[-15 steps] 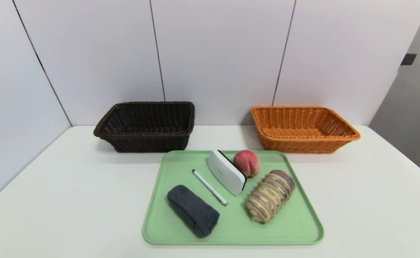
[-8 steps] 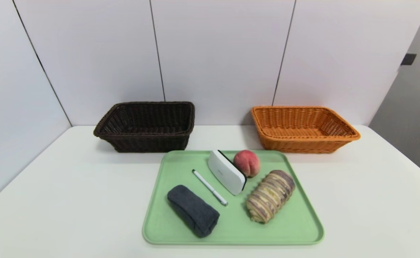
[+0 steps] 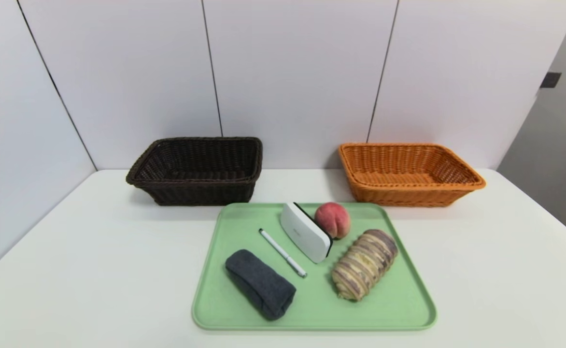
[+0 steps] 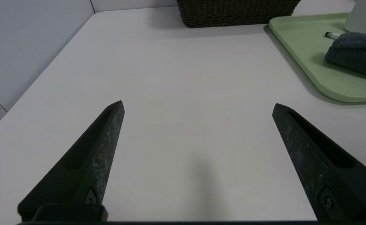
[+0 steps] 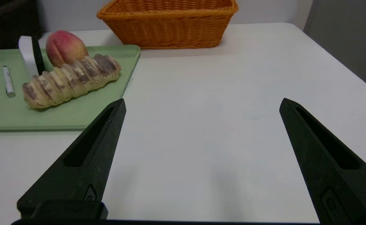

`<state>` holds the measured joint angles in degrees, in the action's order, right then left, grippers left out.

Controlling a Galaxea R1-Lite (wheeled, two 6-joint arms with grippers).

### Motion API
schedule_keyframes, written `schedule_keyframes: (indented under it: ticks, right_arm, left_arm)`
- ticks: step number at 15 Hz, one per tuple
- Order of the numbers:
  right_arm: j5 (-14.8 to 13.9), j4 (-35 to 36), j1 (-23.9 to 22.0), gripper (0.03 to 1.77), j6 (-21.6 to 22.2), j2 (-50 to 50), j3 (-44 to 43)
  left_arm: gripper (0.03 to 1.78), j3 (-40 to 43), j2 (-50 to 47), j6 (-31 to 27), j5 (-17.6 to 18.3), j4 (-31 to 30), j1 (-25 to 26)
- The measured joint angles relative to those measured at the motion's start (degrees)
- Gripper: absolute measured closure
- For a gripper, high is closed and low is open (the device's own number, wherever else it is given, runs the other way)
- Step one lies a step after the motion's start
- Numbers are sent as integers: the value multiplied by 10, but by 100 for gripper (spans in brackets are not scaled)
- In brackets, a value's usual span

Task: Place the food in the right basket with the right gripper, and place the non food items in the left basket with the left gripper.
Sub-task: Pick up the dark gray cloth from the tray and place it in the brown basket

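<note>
There are two rectangular woven wicker baskets, one dark brown basket [image 3: 203,193] and one orange-tan basket [image 3: 408,195]. There is one green rectangular plastic-looking tray [image 3: 350,316]. There is one rolled dark grey cloth [image 3: 261,284], one slim white pen [image 3: 283,253] and one white rounded block with black edge [image 3: 305,232]. Of food there are two pieces: one round pink-red peach [image 3: 332,220] and one oval striped bread roll [image 3: 365,264].

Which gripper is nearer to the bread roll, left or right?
Right. The right gripper is open over the table, well in front of and to the right of the bread roll; the left gripper is beyond the tray's left side.
</note>
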<state>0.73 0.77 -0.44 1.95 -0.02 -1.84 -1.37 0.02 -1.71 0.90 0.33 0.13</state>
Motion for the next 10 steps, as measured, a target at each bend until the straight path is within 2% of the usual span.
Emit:
schedule_keyframes:
  ticks: [2, 5, 10]
  right_arm:
    - [13, -21, 0, 10, 0, 4, -43]
    - [20, -74, 0, 10, 0, 50, -128]
    - [19, -112, 0, 10, 0, 202, -264]
  left_arm:
    - [12, -29, 5, 5, -2, 30, 0]
    - [12, -118, 38, 36, -2, 111, 0]
    - [12, -299, 186, 67, -2, 244, 1]
